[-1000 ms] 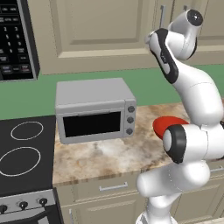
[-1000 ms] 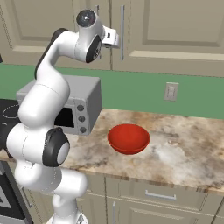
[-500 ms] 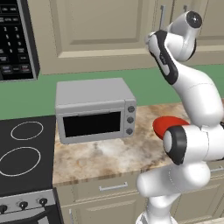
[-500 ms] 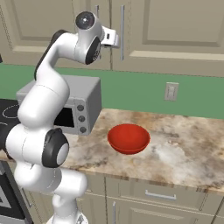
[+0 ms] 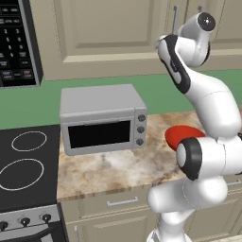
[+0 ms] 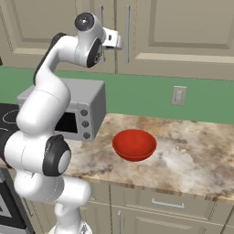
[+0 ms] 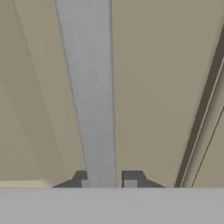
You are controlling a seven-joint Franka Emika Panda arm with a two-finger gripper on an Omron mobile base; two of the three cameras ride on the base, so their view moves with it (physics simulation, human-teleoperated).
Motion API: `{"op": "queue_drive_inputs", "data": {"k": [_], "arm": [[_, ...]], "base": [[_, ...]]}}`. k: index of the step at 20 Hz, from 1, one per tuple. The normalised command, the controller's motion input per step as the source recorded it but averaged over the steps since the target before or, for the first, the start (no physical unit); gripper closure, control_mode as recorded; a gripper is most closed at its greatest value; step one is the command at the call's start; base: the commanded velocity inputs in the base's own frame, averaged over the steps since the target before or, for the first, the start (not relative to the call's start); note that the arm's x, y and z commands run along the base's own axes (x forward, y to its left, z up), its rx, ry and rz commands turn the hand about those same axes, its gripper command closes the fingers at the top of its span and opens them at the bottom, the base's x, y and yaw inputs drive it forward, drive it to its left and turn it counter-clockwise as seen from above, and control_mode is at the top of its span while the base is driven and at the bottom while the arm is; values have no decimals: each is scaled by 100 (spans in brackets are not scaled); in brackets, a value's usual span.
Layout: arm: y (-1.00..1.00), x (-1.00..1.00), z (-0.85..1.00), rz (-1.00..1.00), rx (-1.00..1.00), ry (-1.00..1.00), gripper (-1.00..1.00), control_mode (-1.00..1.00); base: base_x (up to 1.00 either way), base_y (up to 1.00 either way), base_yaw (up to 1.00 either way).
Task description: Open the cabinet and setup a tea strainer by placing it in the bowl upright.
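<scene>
Lining up with the cabinet's (image 5: 108, 33) vertical bar handle (image 7: 89, 96).

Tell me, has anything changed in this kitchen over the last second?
Hardly anything moved. The tool is still open at the cabinet handle and doesn't grip it yet. The arm, the shut cabinet door, the red bowl and the toaster oven stayed as they were.

Arm is covering half the red bowl (image 5: 182, 134) beside the toaster oven (image 5: 101, 118). Cabinet (image 5: 113, 33) top is running off-frame. Handle (image 7: 87, 87) is blurring and overrunning the frame above the pincer (image 7: 107, 180).
</scene>
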Motion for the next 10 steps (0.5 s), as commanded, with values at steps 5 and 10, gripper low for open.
{"op": "queue_drive_inputs", "data": {"k": [5,10], "arm": [[0,10,-38,0,-16,1,100,-100],[0,4,-29,0,-8,0,100,-100]], "base": [[0,0,0],[0,0,0]]}}
